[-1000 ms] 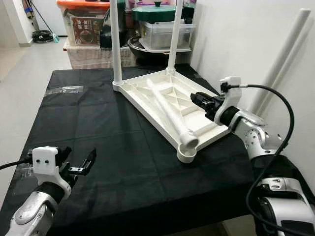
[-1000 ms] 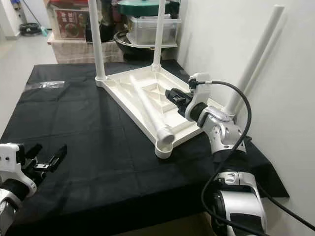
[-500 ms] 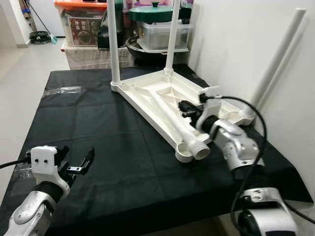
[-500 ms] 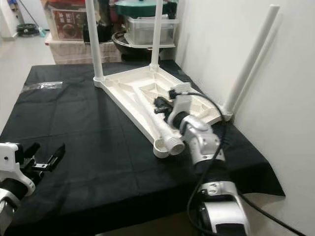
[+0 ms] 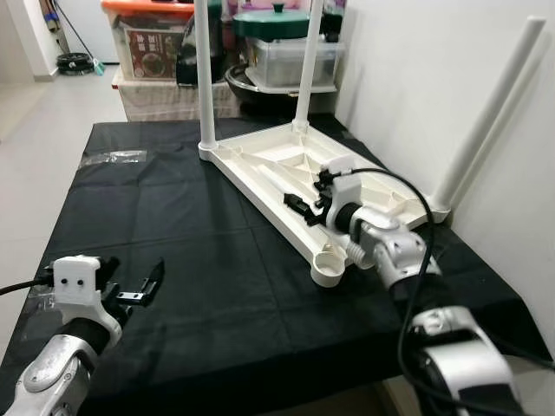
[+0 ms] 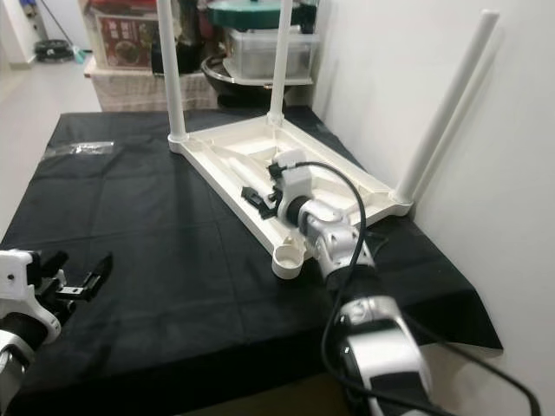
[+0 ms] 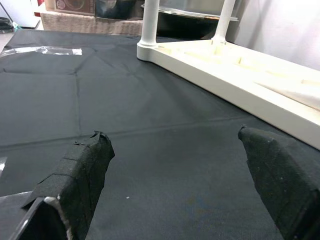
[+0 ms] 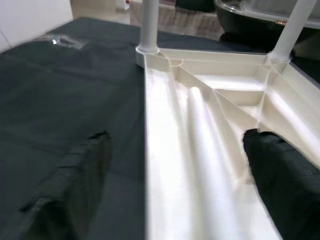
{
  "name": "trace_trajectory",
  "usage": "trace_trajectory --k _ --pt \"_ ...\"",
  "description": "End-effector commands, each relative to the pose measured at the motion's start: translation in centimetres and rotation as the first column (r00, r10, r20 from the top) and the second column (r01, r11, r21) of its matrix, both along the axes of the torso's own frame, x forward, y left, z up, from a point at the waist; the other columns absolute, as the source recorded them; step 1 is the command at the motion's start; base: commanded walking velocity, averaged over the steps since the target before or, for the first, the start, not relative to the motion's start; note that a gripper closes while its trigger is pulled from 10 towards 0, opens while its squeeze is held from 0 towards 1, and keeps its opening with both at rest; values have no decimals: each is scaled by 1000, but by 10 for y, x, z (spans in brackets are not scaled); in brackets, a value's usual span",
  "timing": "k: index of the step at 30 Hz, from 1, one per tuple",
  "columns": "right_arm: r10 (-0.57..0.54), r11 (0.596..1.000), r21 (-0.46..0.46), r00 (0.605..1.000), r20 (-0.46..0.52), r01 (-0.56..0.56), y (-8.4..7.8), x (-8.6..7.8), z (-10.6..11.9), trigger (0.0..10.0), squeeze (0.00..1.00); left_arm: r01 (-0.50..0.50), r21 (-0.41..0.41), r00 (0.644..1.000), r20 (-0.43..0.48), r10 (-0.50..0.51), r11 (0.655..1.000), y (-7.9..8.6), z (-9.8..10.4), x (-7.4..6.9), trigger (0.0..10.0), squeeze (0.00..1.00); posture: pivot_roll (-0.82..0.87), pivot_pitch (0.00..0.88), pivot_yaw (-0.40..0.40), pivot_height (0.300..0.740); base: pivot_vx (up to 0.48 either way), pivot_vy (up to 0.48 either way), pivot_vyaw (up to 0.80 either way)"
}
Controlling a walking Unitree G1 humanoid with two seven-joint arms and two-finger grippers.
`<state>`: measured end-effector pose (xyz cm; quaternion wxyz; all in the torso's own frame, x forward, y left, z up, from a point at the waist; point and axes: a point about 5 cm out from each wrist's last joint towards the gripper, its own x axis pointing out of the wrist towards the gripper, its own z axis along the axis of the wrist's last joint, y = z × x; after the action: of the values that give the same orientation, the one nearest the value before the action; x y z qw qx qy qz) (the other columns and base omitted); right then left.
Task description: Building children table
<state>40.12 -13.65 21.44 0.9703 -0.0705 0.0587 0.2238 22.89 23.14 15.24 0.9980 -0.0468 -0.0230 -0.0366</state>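
Fingers of the right gripper (image 5: 305,205) stand spread on either side of the loose white leg (image 8: 210,135) that lies in the upturned white tabletop (image 5: 260,156); whether their pads actually touch the leg cannot be told, and in the head views the gripper and wrist hide most of that leg, leaving its far part in view beyond the gripper. The right arm reaches forward and inward from the robot's right, forearm low over the tabletop's near corner socket (image 5: 329,264), a black cable looping over it. The tabletop rests underside-up on the black cloth (image 5: 173,225), two legs (image 5: 206,78) standing upright at its far corners with their tops cut off by the frame, and a third leg (image 5: 486,117) standing at its right corner near the white wall. The left gripper (image 5: 137,290) hovers low over the cloth's near left part, well apart from the tabletop, fingers parted around nothing. Storage boxes (image 5: 147,39) crowd behind the table.
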Motion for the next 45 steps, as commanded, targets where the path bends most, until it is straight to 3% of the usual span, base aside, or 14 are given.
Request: trace_trajectory --k 1,5,10,11,12,16,18,24,30,38,39,40,41,45 --pt "-17 1000 -19 1000 0 17 -5 1 -2 10000 1000 -7 8 1000 -1 7 1000 0 -2 -2 10000 0 18 0 -103 740 0 0 0" --pt "-146 986 -80 989 -3 145 -45 8 7 10000 1000 -18 4 1000 -4 18 1000 0 -3 -6 10000 0 19 0 -111 740 0 0 0" --pt "-149 989 -39 979 -141 145 -53 3 -13 10000 1000 -12 -3 1000 -8 12 1000 -2 -4 -6 10000 0 14 0 -107 740 0 0 0" --pt "-152 988 -50 971 -184 145 -54 1 -22 10000 831 -10 -3 1000 -9 10 1000 -2 -5 -7 10000 0 14 0 -107 740 0 0 0" --pt "-176 984 -85 951 -255 159 -60 -4 -40 10000 0 -6 -3 1000 -11 6 1000 -3 -5 -6 10000 0 12 0 -103 740 0 0 0" --pt "-191 981 -68 936 -294 179 -64 -5 -47 10000 0 -5 -3 1000 -11 5 1000 -2 -4 -6 10000 0 12 0 -102 740 0 0 0" --pt "-183 980 2 911 -369 198 -67 -9 -54 10000 0 -5 0 1000 -11 5 1000 -1 -4 -6 10000 0 7 0 -98 740 0 0 0" --pt "-225 974 -64 887 -403 218 -78 -14 -65 10000 0 -1 1 1000 -13 1 1000 -3 -4 -5 10000 0 7 0 -99 740 0 0 0" --pt "-140 988 -13 872 -469 151 -68 -18 -71 10000 0 -2 1 1000 -15 2 1000 -2 -5 -6 10000 0 6 0 -100 740 0 0 0" --pt "-21 1000 -19 868 -496 13 -56 -27 -87 10000 0 6 6 1000 -13 -6 1000 -3 -5 -2 10000 0 -5 0 -89 740 0 0 0" --pt "-17 1000 -12 870 -493 13 -55 -27 -88 7569 0 6 6 1000 -12 -6 1000 -3 -4 -2 10000 0 -5 0 -89 740 0 0 0" --pt "-18 1000 -7 871 -490 17 -55 -27 -89 7569 0 7 6 1000 -12 -7 1000 -3 -4 -2 10000 0 -5 0 -89 740 0 0 0" --pt "-32 999 -6 875 -482 34 -56 -27 -89 0 0 6 7 1000 -12 -6 1000 -3 -4 -1 10000 0 -7 0 -89 740 0 0 0" --pt "-58 998 -12 880 -472 59 -58 -26 -89 0 0 6 8 1000 -11 -6 1000 -3 -5 -1 10000 0 -6 0 -90 740 0 0 0"
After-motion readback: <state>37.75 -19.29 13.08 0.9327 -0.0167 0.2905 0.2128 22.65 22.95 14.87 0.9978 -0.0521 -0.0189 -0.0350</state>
